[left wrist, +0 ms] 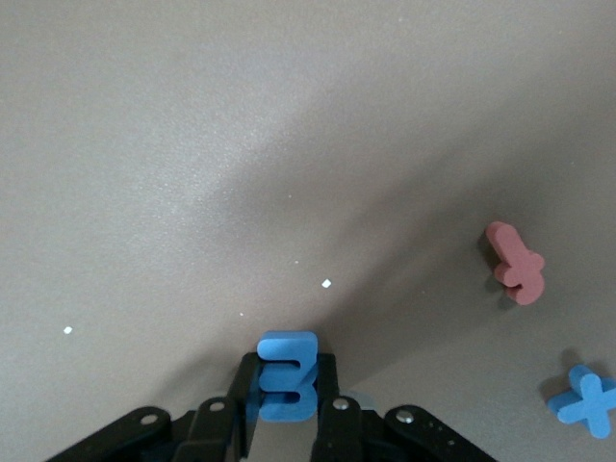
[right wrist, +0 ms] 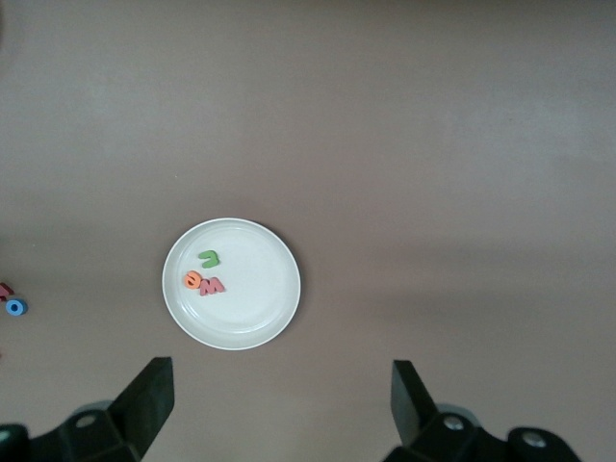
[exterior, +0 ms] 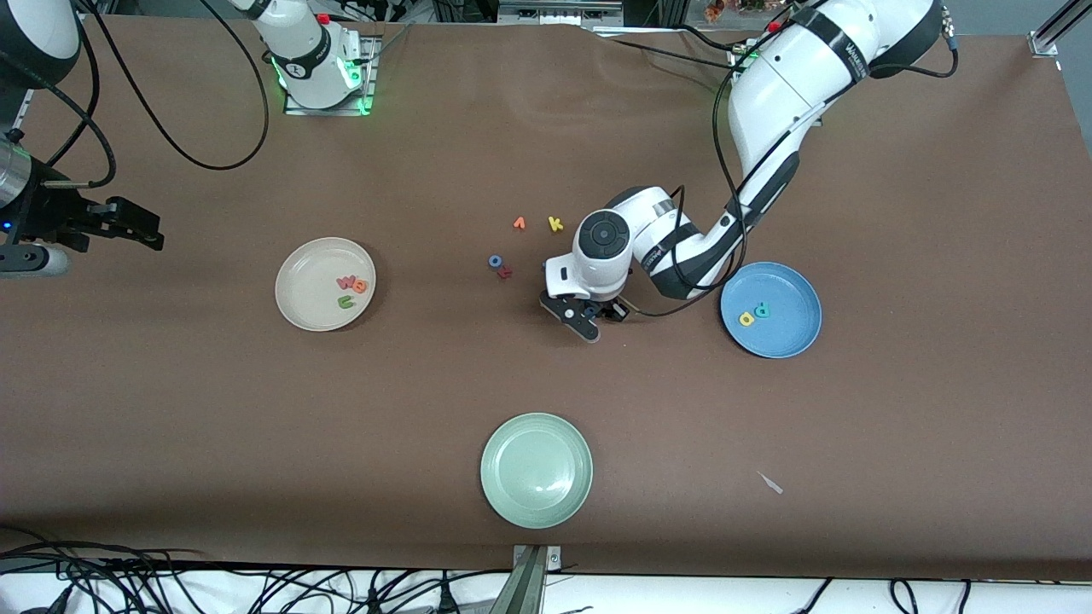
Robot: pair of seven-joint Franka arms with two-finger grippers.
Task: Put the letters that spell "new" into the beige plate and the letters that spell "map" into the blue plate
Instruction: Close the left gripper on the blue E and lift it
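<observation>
We take the pale green plate [exterior: 536, 481] as our landmark, lying nearest the front camera at mid-table. Farther from the camera than it, the left gripper [exterior: 589, 317] is down at the brown cloth [exterior: 896, 409], its black fingers [left wrist: 332, 409] pressed against both sides of the blue m [left wrist: 287, 375]; the thick foam letter lies flat between them, its legs pointing sideways in the left wrist view. Close by lie a salmon f [left wrist: 515, 262] and a blue x [left wrist: 585, 400], both flat and clear of the grip. Farther still from the green plate sit a blue o [exterior: 495, 262], an orange v [exterior: 519, 223] and a yellow k [exterior: 555, 223].

Toward the left arm's end from the green plate, the blue plate [exterior: 789, 337] holds the yellow a [exterior: 746, 319] and teal p [exterior: 762, 309]. Toward the right arm's end, the beige plate [exterior: 299, 294] holds the pinkish w [exterior: 345, 281], orange e [exterior: 360, 286] and green n [exterior: 345, 301], clustered together. The right gripper [right wrist: 279, 404] waits spread wide above the cloth near the beige plate, holding nothing.
</observation>
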